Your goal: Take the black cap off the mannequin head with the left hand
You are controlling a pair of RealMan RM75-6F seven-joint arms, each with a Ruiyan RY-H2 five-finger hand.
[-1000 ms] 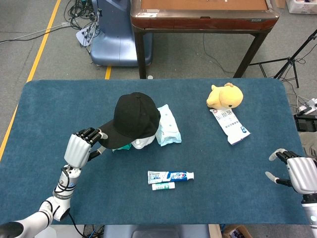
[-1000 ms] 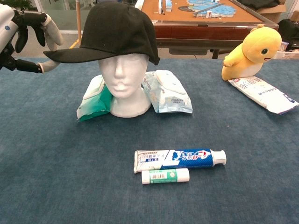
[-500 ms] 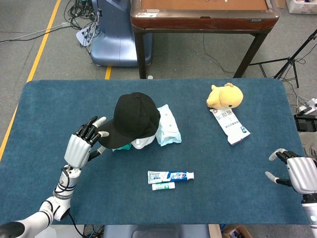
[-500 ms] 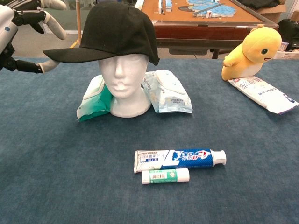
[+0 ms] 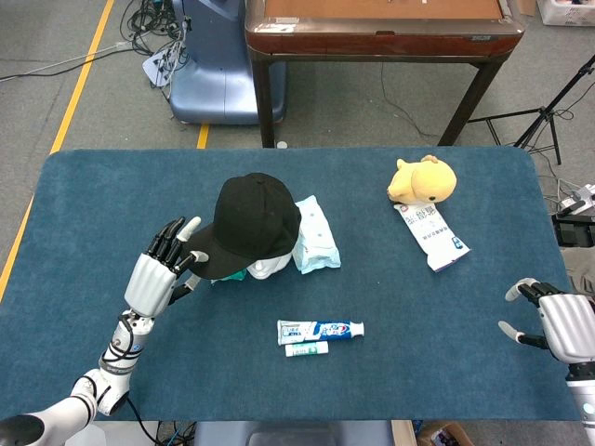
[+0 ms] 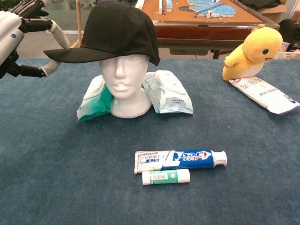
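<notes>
A: Black cap (image 6: 117,29) sits sideways on the white foam head (image 6: 124,80), its brim (image 6: 77,55) pointing out toward the left hand (image 5: 153,276). A second ago the fingers were curled just over the tip of that brim; now they are spread, with one fingertip above the brim's edge and the thumb below it. The hand holds nothing.

B: So the cap hasn't moved?

A: Not that I can see. It rides on the head at the same tilt as before. The hand has opened around the brim tip rather than closing on it, which I take as setting up for a pinch. The lift itself is not begun.

B: And the other hand?

A: The right hand (image 5: 561,323) is far from the head, off near the table's right edge, fingers loosely apart and empty. It looks unchanged.

B: Anything close to the head that could get in the way?

A: Two soft wipe packs lean against it, a green one (image 6: 96,100) on the brim side and a pale blue one (image 6: 168,92) on the other. In front of the head lie a toothpaste tube (image 6: 180,159) and a small green-labelled tube (image 6: 166,176). A yellow plush chick (image 6: 248,52) stands well away to the far side. My guess is a brim pull may tip the light head, so a slow upward peel seems wiser
</notes>
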